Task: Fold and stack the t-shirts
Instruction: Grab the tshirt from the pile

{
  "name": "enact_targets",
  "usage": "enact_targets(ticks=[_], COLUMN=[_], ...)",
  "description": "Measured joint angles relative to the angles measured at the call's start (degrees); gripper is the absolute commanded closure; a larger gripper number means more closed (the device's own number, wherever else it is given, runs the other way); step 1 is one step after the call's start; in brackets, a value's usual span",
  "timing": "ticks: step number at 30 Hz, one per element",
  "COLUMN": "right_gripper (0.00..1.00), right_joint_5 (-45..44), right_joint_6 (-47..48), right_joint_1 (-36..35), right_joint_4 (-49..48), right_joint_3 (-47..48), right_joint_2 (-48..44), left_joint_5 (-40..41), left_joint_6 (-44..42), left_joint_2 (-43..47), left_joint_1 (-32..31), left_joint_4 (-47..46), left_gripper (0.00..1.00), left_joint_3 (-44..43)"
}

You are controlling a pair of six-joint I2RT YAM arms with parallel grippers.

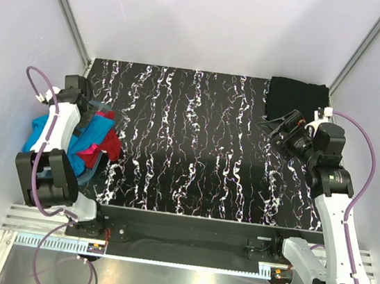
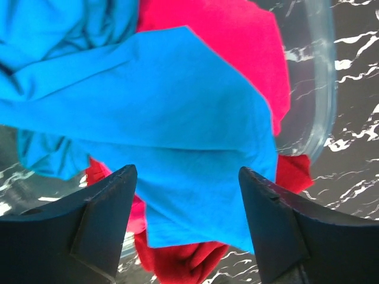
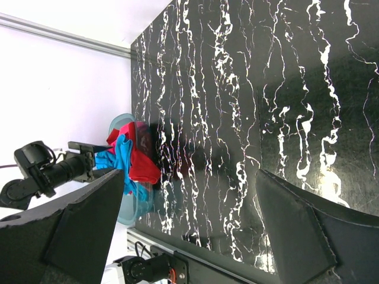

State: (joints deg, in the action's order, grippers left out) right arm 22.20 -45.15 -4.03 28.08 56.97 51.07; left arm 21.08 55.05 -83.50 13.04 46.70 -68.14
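A bright turquoise t-shirt (image 2: 148,112) lies crumpled on top of a magenta-pink t-shirt (image 2: 237,41) and a red t-shirt (image 2: 183,260) in a pale-blue tub (image 2: 323,89) at the table's left edge (image 1: 71,142). My left gripper (image 2: 187,171) is open just above the turquoise cloth, one finger on each side, holding nothing; it also shows in the top view (image 1: 96,110). A folded black t-shirt (image 1: 295,100) lies flat at the back right corner. My right gripper (image 1: 270,128) is open and empty just in front of it, over bare table (image 3: 190,174).
The black marbled table (image 1: 189,149) is walled in white on three sides. The tub overhangs the table's left edge, with the left arm (image 1: 50,166) beside it. Cables loop by both arms. A metal rail (image 1: 174,259) runs along the near edge.
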Motion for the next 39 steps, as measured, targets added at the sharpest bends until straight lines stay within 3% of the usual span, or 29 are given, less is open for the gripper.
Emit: enact_targets(ticks=[1,4,8,11,14,24,32,35,39], right_gripper=[0.00,0.00,0.00,0.00,0.00,0.00,0.01,0.00,0.00], right_joint_5=[0.0,0.0,0.0,0.0,0.1,1.0,1.0,1.0,0.9], right_joint_6=[-0.1,-0.2,-0.3,-0.5,-0.8,-1.0,-1.4,-1.5,-1.4], right_joint_1=[0.0,0.0,0.0,0.0,0.0,0.0,0.0,0.0,0.0], right_joint_4=[0.0,0.0,0.0,0.0,0.0,0.0,-0.3,-0.8,-1.3], right_joint_3=[0.0,0.0,0.0,0.0,0.0,0.0,0.0,0.0,0.0], right_joint_2=[0.0,0.0,0.0,0.0,0.0,-0.2,-0.1,0.0,0.6], left_joint_5=[-0.3,-1.0,-1.1,-1.2,-1.8,-1.0,1.0,-1.5,-10.9], left_joint_6=[-0.2,-1.4,-3.5,-5.2,-7.3,-13.6,-17.8,-18.2,-17.2], left_joint_2=[-0.5,-2.6,-4.7,-6.3,-7.7,-5.4,5.4,7.6,9.1], left_joint_1=[0.0,0.0,0.0,0.0,0.0,-0.6,-8.7,-10.9,-12.5], left_joint_4=[-0.7,-2.4,-3.6,-4.1,-4.8,-3.5,-3.1,-3.1,-5.3], left_gripper=[0.38,0.51,0.61,0.84,1.00,1.00,1.00,1.00,1.00], left_joint_3=[0.0,0.0,0.0,-0.9,-2.0,-8.3,-18.7,-22.9,-30.4])
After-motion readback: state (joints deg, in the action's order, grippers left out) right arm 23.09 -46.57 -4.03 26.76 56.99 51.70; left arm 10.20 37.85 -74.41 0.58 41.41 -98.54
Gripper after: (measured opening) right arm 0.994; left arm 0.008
